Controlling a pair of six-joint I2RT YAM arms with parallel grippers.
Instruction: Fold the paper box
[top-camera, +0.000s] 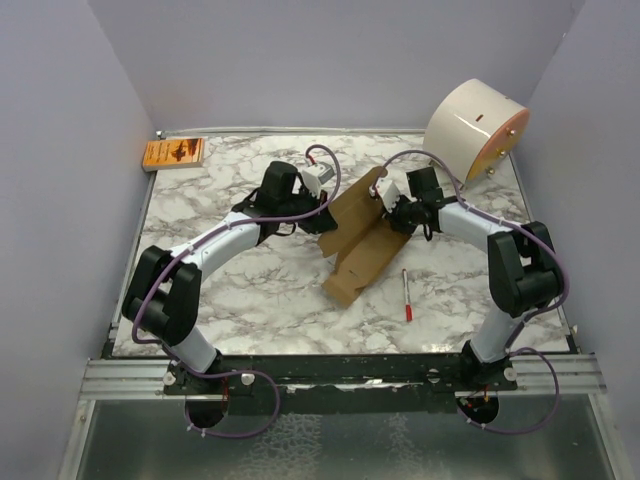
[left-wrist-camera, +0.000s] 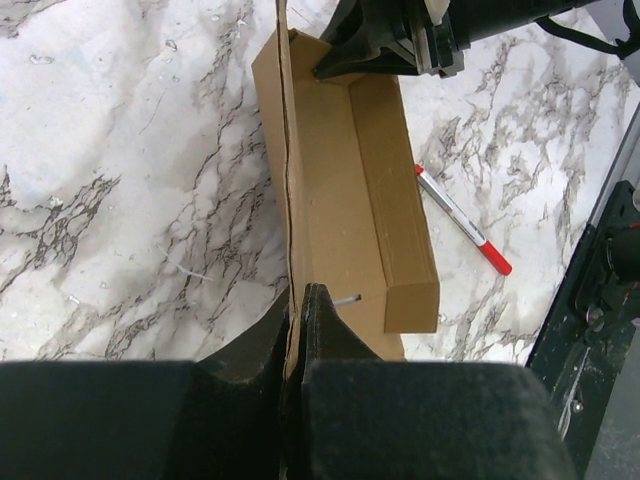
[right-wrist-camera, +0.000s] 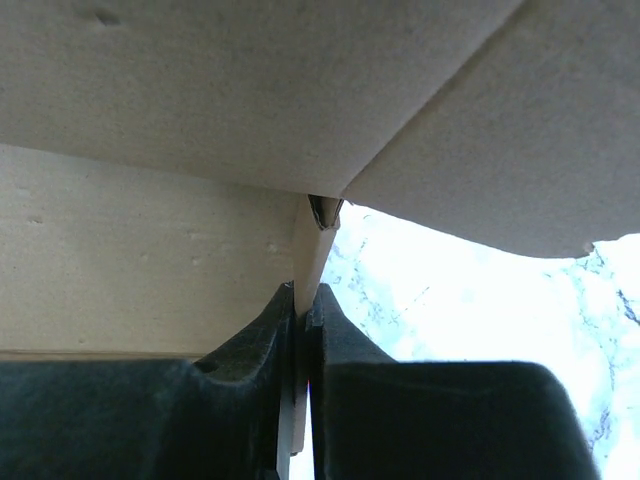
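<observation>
Plain brown paper box (top-camera: 365, 255); white surface (top-camera: 270, 300) with grey marble veining; orange printed packet (top-camera: 174, 153); white pen (top-camera: 407, 296), red cap; cream cylinder (top-camera: 470, 125); purple cables (top-camera: 320, 148).

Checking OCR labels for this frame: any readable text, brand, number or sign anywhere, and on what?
No text is legible in any view.
Orange packet, far left corner: dark print, too small to read.
Paper box: plain brown, no print on the faces shown.
Pen: no readable marking.
White cylinder: no text visible.
</observation>
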